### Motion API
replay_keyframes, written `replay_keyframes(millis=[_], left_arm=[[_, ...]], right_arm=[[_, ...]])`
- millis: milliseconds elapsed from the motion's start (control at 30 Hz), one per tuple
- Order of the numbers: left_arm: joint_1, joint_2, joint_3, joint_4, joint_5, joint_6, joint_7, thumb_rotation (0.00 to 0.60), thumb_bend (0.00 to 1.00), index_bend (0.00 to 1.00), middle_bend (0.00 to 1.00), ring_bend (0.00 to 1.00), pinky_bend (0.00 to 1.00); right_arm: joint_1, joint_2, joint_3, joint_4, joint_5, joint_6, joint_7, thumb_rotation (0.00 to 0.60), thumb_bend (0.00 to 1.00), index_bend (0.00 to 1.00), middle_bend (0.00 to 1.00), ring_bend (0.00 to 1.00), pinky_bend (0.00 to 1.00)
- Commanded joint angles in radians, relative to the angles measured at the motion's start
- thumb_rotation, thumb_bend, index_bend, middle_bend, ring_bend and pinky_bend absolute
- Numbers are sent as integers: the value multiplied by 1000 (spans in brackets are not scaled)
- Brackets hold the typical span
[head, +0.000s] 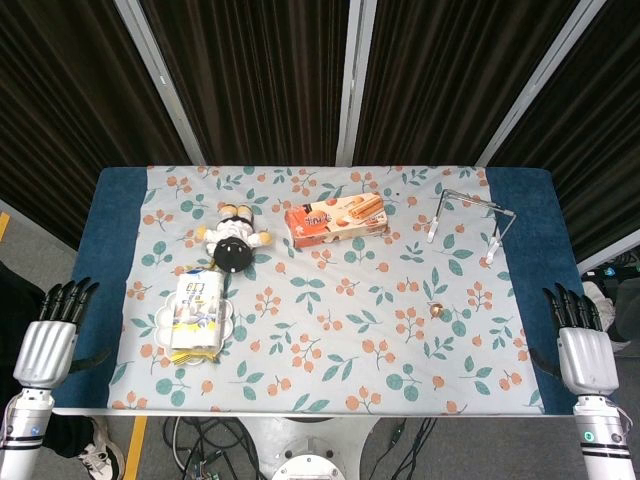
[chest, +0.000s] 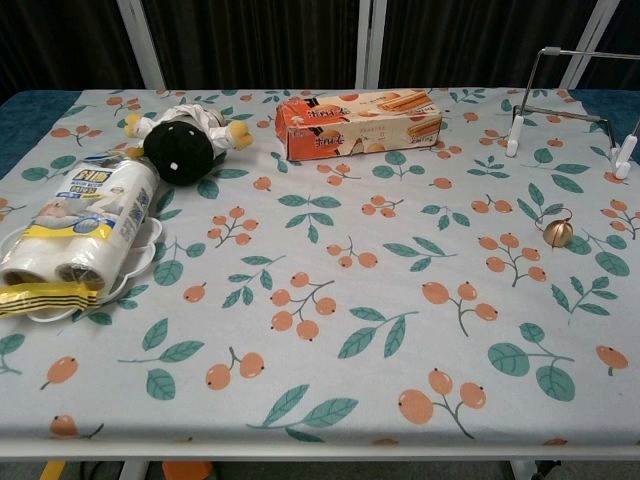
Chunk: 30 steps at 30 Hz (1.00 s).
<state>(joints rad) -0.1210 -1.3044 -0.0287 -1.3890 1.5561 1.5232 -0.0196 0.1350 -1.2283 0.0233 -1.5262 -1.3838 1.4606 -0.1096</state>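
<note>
Hands idle at table sides

Left hand (head: 45, 340) and right hand (head: 582, 345) hang off the table edges, fingers straight, holding nothing. Nearest left: roll pack (head: 196, 312) on white plate (head: 228, 322), long axis front-to-back, near front-left.

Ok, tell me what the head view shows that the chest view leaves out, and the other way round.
Only the head view shows the left hand and right hand, both off the table's side edges, fingers apart, holding nothing. Only the chest view shows the cookie box's front face close up. Both show the plush doll, the roll pack on a white plate, the small bell and the wire stand.
</note>
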Motion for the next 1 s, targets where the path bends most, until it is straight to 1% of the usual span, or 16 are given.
replay_keyframes(millis=[33, 200, 367, 433, 533, 600, 733, 1000], left_arm=[[1, -6, 0, 14, 5, 5, -8, 600, 35, 36, 31, 0, 16], [-3, -6, 6, 17, 10, -5, -24, 600, 35, 36, 31, 0, 16], [-6, -7, 9, 22, 14, -12, -41, 600, 36, 36, 31, 0, 16], [-4, -5, 13, 20, 18, -10, -45, 600, 35, 36, 31, 0, 16], [0, -10, 16, 29, 20, -4, -52, 600, 36, 36, 30, 0, 16], [2, -14, 17, 36, 16, -7, -58, 600, 36, 36, 30, 0, 16], [1, -15, 16, 42, 14, -9, -65, 600, 35, 36, 31, 0, 16], [-1, -13, 19, 43, 12, -20, -73, 600, 36, 37, 30, 0, 16]], right_arm=[[5, -5, 3, -1, 2, -17, -12, 600, 106, 0, 0, 0, 0], [30, -19, 13, -8, 14, -72, -47, 600, 110, 0, 0, 0, 0], [88, -33, 41, -26, 31, -150, -116, 600, 110, 1, 0, 0, 0], [117, -42, 58, -31, 49, -188, -149, 600, 111, 39, 0, 0, 0], [160, -57, 82, -31, 89, -249, -193, 600, 112, 143, 0, 0, 0], [183, -70, 98, -31, 121, -282, -208, 600, 122, 178, 0, 0, 0], [234, -94, 120, -29, 172, -351, -250, 600, 141, 223, 0, 0, 0], [289, -153, 128, -20, 208, -387, -314, 600, 146, 279, 0, 0, 0]])
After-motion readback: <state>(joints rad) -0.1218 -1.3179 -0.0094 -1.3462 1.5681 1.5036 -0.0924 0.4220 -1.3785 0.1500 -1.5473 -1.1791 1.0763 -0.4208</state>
